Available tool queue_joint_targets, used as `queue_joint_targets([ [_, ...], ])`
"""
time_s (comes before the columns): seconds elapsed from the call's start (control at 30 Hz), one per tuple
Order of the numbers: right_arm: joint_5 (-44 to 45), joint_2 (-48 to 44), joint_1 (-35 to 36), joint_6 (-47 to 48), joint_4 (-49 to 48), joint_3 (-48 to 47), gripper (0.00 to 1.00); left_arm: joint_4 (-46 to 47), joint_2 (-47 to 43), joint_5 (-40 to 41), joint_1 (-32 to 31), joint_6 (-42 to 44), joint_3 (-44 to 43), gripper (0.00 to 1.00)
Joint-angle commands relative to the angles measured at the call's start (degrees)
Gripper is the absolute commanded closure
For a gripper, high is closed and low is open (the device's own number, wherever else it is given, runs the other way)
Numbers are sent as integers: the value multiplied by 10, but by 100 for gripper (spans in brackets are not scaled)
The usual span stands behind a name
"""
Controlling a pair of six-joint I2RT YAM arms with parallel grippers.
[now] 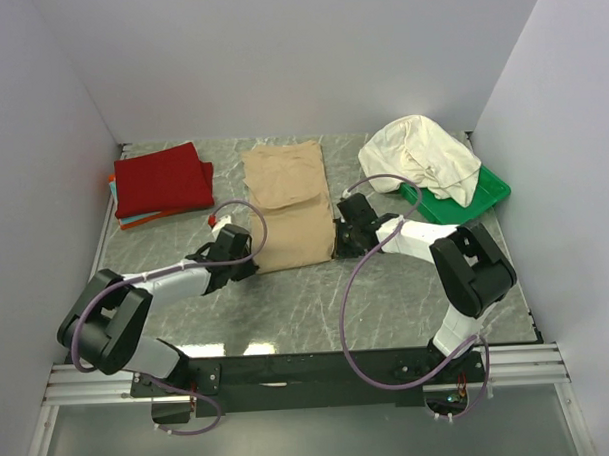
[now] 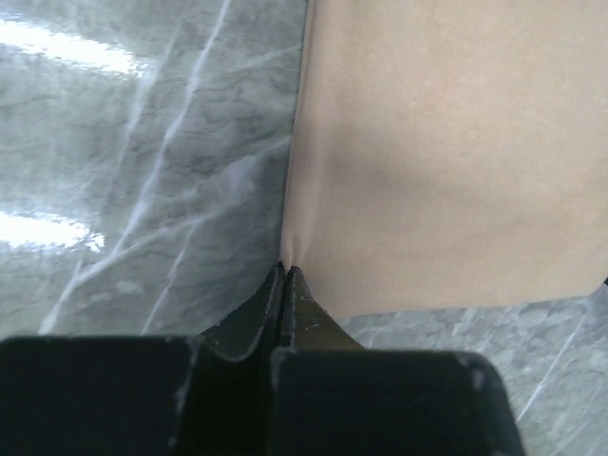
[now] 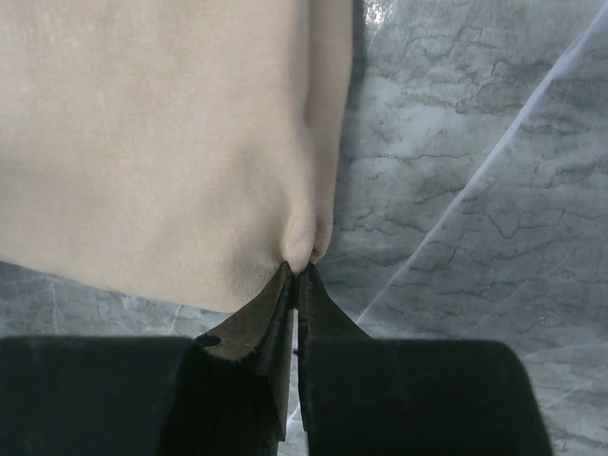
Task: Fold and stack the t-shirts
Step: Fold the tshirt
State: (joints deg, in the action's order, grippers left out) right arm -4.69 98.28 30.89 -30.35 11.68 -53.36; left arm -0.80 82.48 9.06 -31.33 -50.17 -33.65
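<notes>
A tan-beige t-shirt (image 1: pixel 288 201) lies folded into a long strip in the middle of the table. My left gripper (image 1: pixel 247 252) is shut on its near left edge, seen in the left wrist view (image 2: pixel 286 268) pinching the tan cloth (image 2: pixel 446 142). My right gripper (image 1: pixel 337 237) is shut on its near right corner, seen in the right wrist view (image 3: pixel 297 268) with the cloth (image 3: pixel 161 142) bunched at the tips. A folded deep red t-shirt (image 1: pixel 163 180) sits on thin orange and teal ones at the far left. A crumpled cream-white t-shirt (image 1: pixel 422 156) lies at the far right.
A green plastic tray (image 1: pixel 474 200) sits under the cream-white shirt at the far right. White walls close in the table on the left, back and right. Purple cables loop over both arms above the grey marble tabletop (image 1: pixel 287 309).
</notes>
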Motion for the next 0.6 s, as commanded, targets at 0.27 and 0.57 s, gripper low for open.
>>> queue_joint_targets([
  [0.27, 46, -24, 3, 8, 59, 2, 100, -77, -26, 42, -1, 17, 21, 100],
  [0.57, 46, -101, 11, 6, 83, 24, 100, -127, -125, 25, -3, 21, 6, 100],
])
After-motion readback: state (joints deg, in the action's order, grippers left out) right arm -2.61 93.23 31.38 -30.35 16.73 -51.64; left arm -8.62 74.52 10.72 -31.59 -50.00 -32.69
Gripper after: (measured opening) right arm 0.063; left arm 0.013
